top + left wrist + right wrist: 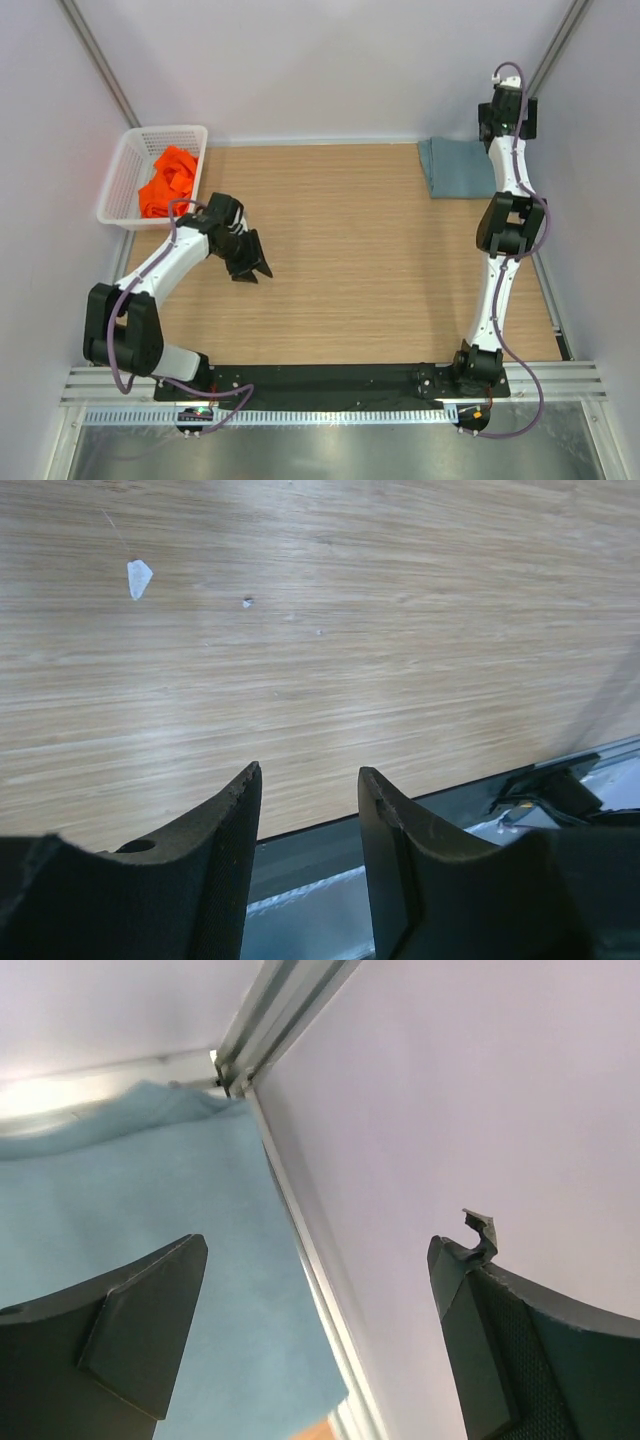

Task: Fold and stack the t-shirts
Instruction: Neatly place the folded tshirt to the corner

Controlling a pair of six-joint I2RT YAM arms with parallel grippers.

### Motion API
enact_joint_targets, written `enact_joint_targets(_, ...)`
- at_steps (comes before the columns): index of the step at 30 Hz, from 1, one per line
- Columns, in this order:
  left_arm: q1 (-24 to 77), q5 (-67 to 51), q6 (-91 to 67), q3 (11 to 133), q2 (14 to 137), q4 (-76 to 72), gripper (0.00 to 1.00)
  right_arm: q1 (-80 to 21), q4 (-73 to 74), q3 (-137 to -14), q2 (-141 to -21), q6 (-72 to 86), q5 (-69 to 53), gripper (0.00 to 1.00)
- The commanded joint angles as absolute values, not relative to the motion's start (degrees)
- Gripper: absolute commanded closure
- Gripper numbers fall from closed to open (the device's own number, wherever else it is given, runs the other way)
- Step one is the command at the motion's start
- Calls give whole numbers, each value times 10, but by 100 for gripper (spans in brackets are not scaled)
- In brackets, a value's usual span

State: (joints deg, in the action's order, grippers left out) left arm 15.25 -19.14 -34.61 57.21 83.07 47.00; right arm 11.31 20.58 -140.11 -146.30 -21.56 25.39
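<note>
1. Orange shirt (168, 182) sits crumpled in the basket (115, 190) at the far left corner of the table (360, 250). It's a heap, so I read no long axis. The basket itself runs near-to-far.
2. Blue shirt (455, 168) lies flat as a folded pad in the far right corner. Its right edge is hidden under the right arm.
3. The shirts are well apart, one at each far corner. My call: blue is folded, orange is not yet folded, and nothing is stacked.
4. Key relation: the left claw (252, 270) is near the basket, just off its near-right corner. Its fingers point toward the near edge and centre, away from the basket, so the orange shirt lies behind it, far-left. The left arm is clearly the nearer one. I expect it must swing round before reaching in.
5. Left claw: jaws partway apart, nothing between them, released.
6. Right claw (507, 112) hangs over the far right corner above the blue shirt. Its jaws are spread wide and empty.
7. Views:
   - Only the top camera shows both shirts and the basket; neither wrist camera sees orange.
   - The left wrist shows bare wood, a small white scrap (138, 577) and the dark front rail (310, 845).
   - The right wrist shows the blue cloth running right up to the frame post (270, 1000) and wall (480, 1110), which the arm blocks from above.
</note>
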Motion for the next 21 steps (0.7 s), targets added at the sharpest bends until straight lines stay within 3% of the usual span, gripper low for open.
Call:
enact_joint_targets(1, 155, -214, -391, 592, 788, 447, 55, 60, 222, -1362, -1325, -121, 285, 0)
enact_joint_targets(5, 156, -227, -432, 589, 758, 432, 54, -23, 255, -1258, -1233, -53, 258, 0)
enact_joint_targets(12, 155, -258, -495, 532, 690, 388, 49, -170, 253, -1030, -1070, 171, 35, 0)
enact_joint_targets(19, 156, -278, -530, 423, 619, 330, 39, -228, 8, -583, -870, 418, -146, 0)
enact_joint_targets(21, 157, -269, -537, 387, 601, 322, 30, -229, -35, -478, -829, 452, -158, 0)
